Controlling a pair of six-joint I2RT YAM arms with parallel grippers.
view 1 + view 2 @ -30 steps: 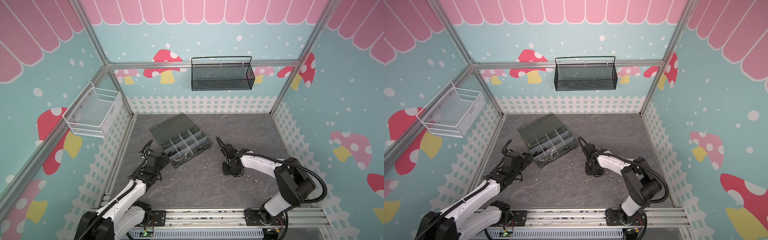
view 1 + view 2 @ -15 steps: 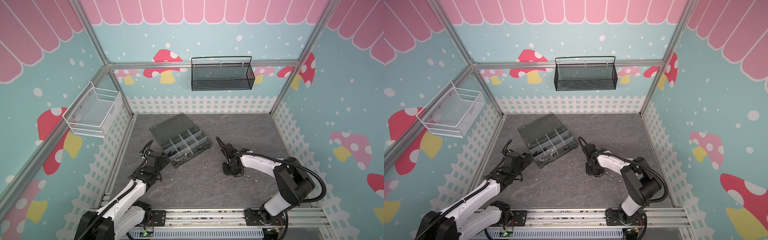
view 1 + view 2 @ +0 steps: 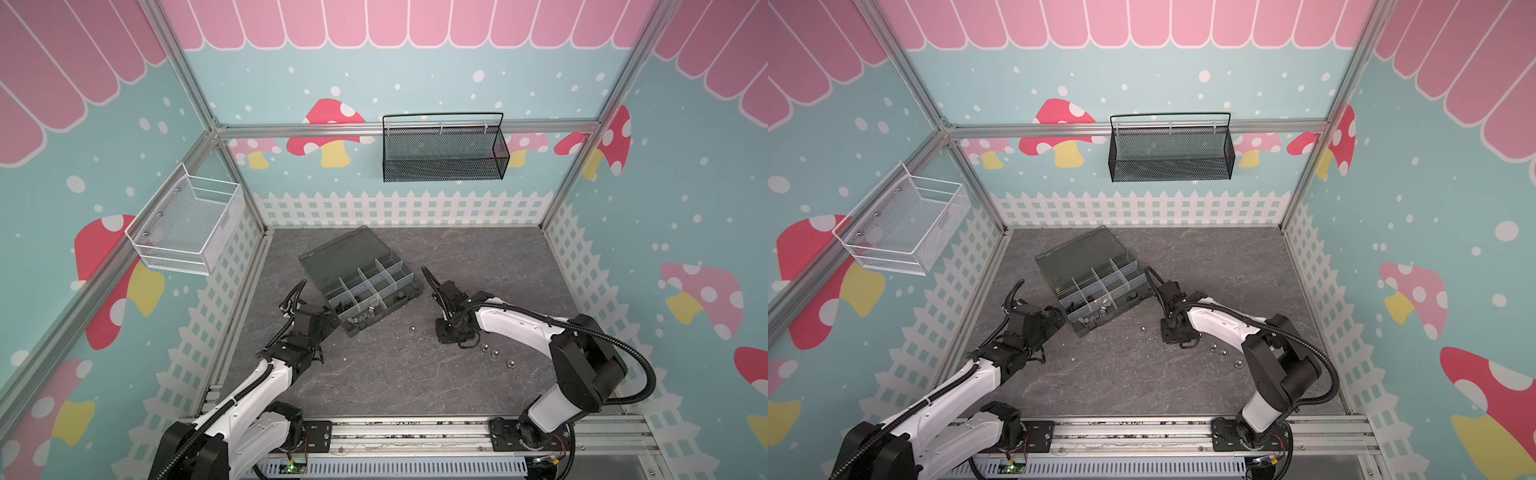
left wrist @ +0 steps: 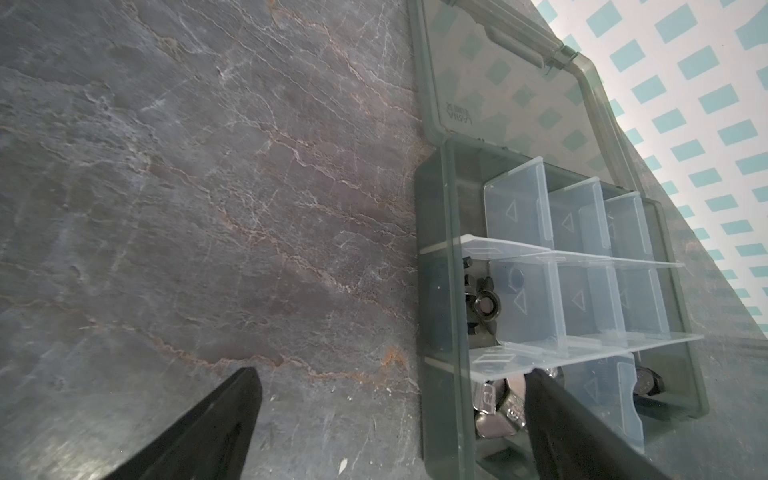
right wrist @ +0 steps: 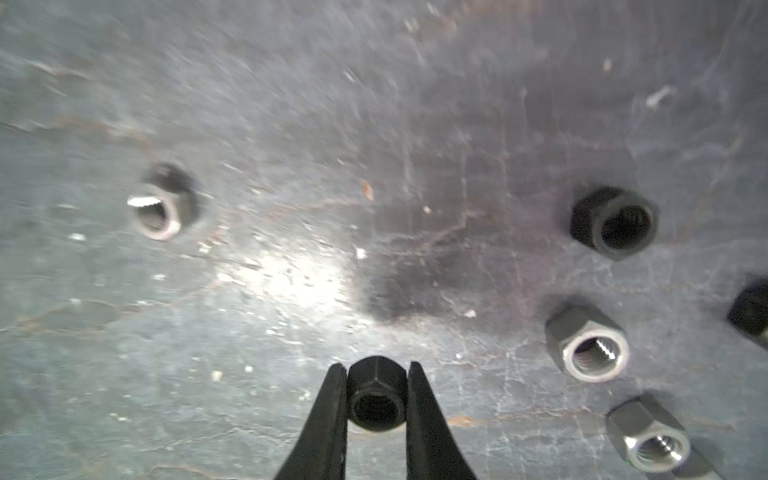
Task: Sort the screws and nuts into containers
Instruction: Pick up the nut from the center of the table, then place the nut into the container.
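Note:
My right gripper (image 5: 377, 368) is shut on a small black hex nut (image 5: 376, 399), held just over the slate floor. Loose nuts lie nearby: a black one (image 5: 613, 222) and greyer ones (image 5: 588, 345) (image 5: 646, 434) (image 5: 160, 208). In a top view this gripper (image 3: 451, 332) points down, right of the dark grey organizer box (image 3: 353, 330) with its containers. My left gripper (image 4: 390, 374) is open at the box's near corner. One of its fingers (image 4: 557, 424) is over a compartment of silver nuts (image 4: 494, 411). Black nuts (image 4: 484, 305) fill the neighbouring compartment. The nuts can be told apart by colour.
The box's smoky lid (image 3: 345, 249) lies open toward the back wall. Silver hex nuts (image 3: 412, 329) (image 3: 494, 353) (image 3: 510, 363) dot the floor around the right arm. A black mesh basket (image 3: 444, 162) and a white wire basket (image 3: 187, 232) hang on the walls.
The right gripper's jaws have closed onto the black nut. The right arm has shifted slightly left and toward the back wall, and the left gripper stays open.

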